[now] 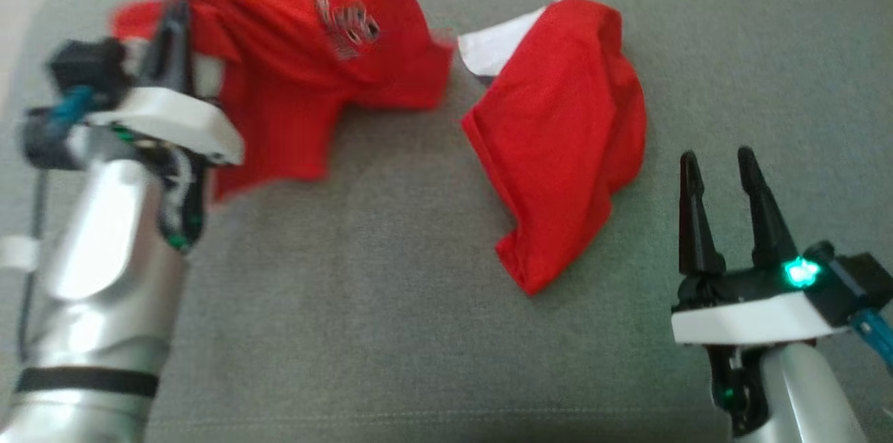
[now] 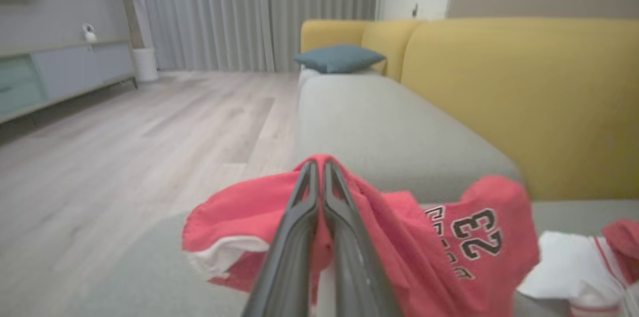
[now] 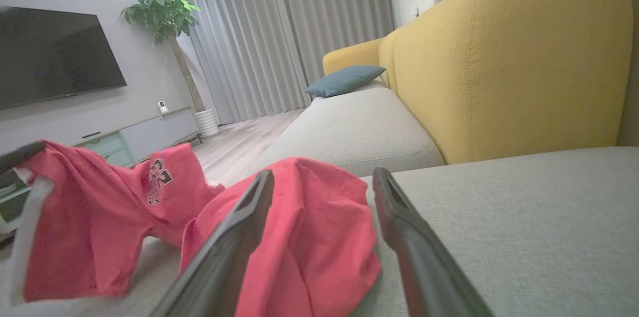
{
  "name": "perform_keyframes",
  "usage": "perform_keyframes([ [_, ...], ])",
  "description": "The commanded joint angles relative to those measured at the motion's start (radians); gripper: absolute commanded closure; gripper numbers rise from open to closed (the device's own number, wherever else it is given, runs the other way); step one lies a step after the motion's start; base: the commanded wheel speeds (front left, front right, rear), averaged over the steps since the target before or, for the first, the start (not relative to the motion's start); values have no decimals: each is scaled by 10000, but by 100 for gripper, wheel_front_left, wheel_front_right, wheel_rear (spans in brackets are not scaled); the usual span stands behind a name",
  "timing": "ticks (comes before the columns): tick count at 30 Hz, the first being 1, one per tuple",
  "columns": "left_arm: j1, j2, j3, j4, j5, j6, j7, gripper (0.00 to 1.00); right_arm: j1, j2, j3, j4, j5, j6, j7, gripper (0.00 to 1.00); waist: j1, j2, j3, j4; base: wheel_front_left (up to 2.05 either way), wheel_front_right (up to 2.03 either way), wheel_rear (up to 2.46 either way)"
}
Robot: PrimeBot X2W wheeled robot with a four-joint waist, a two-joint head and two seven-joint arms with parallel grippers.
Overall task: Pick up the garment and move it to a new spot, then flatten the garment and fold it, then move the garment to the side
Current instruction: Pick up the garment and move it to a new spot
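- Grey fabric seat cushion (image 1: 391,303) of a sofa is the work surface. A yellow backrest (image 3: 499,57) runs along its far edge, a blue pillow (image 3: 344,80) lies further along the sofa, and pale wood floor (image 2: 125,147) is off its left edge.
- My left gripper (image 2: 318,169) is at the far left corner of the cushion. Its two dark fingers are pressed together, pinching a fold of the garment (image 1: 300,73), which is red with the number 23 printed on it.
- The cloth rises to a peak at my fingertips and drapes down from there. The rest trails right along the far edge, so its long axis runs left to right, away from the pinch.
- A second red cloth (image 1: 565,129) with a white patch lies crumpled toward the far right of the cushion, near the garment. A strip of cushion shows between the two, and I cannot tell whether they join anywhere.
- My right gripper (image 1: 718,160) is near the cushion's near right edge, fingers spread wide and holding nothing. It is just beside the second red cloth and well apart from the garment.
- My judgement: my left arm alone holds the garment, so the carry to a new spot falls to it. The bare middle of the cushion lies rightward and nearer me from the pinch. The trailing end could drag across the second red cloth on the way.
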Motion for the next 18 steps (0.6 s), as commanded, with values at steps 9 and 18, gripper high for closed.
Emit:
perform_keyframes([
  [9, 1000, 1836, 1321, -3007, -10, 263, 16, 100, 347, -54, 200, -210, 186, -6, -107, 0, 0, 0, -845, 811, 0, 0, 0],
  [18, 1690, 2715, 1848, -4854, 166, 806, 398, 100, 506, -54, 280, -202, 195, -6, -107, 0, 0, 0, -1069, 1045, 0, 0, 0],
])
